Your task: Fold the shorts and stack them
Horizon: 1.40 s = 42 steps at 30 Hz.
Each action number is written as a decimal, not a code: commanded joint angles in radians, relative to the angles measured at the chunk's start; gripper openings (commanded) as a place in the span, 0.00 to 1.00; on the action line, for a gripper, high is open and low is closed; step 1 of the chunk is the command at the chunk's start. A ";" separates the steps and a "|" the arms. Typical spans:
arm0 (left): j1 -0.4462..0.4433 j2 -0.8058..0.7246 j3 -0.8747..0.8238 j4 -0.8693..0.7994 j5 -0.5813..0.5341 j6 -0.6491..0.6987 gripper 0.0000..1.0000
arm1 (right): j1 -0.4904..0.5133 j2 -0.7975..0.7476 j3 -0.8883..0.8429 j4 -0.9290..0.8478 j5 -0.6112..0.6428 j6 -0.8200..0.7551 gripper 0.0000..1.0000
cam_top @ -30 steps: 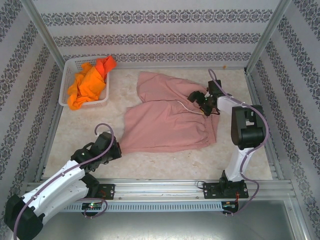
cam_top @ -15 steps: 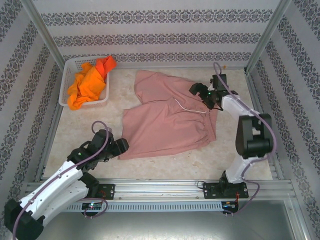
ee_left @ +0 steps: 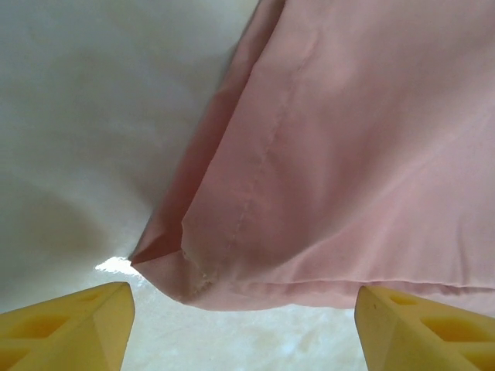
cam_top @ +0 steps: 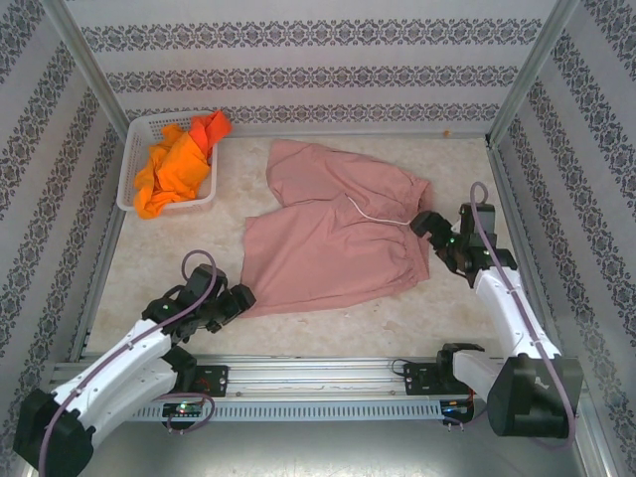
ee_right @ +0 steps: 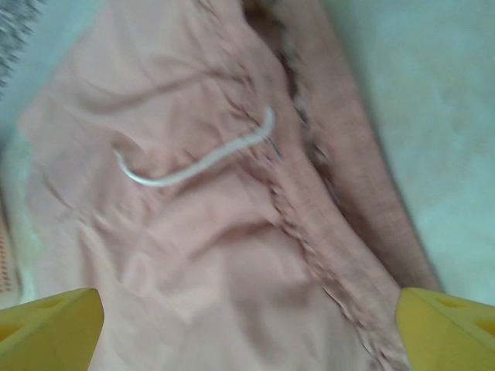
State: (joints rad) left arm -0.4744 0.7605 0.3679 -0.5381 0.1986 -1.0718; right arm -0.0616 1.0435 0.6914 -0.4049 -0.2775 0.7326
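Soft, light pink shorts [cam_top: 333,238] lie limp mid-desk [cam_top: 328,328]; left fingers [ee_left: 66,328], apart, face the near-left hem corner [ee_left: 182,270], and right fingers [ee_right: 445,328], apart, face the waistband [ee_right: 309,224], both likely good holds.

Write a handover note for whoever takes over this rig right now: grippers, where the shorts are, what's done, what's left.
Left gripper: open, empty, at the near left hem corner of the pink shorts, not gripping it.
Right gripper: open, empty, over the waistband end of the pink pair, near the white drawstring.
Pink pair: spread flat mid-table, waistband right, legs left, no fold visible.
Orange shorts: bunched in the white basket, far left.
Done: pink pair laid out.
Left: fold it, then take out, fold and stack the orange ones.
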 commanded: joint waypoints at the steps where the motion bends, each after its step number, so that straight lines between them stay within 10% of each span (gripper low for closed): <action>1: 0.016 0.062 -0.009 0.105 0.027 -0.005 0.71 | -0.006 -0.052 -0.057 -0.128 0.007 0.011 0.96; 9: 0.016 0.161 0.020 0.163 -0.014 0.066 0.29 | -0.007 -0.107 -0.183 -0.188 0.036 0.063 0.92; 14: 0.017 0.160 0.028 0.164 -0.032 0.088 0.11 | -0.007 -0.043 -0.193 -0.137 0.054 0.074 0.71; 42: 0.018 0.151 -0.003 0.222 -0.039 0.101 0.08 | -0.006 0.268 -0.092 0.021 0.034 0.109 0.50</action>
State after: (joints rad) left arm -0.4690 0.9230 0.3756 -0.3531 0.1791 -0.9909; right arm -0.0620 1.2896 0.5755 -0.4030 -0.2615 0.8238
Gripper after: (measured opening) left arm 0.080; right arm 0.532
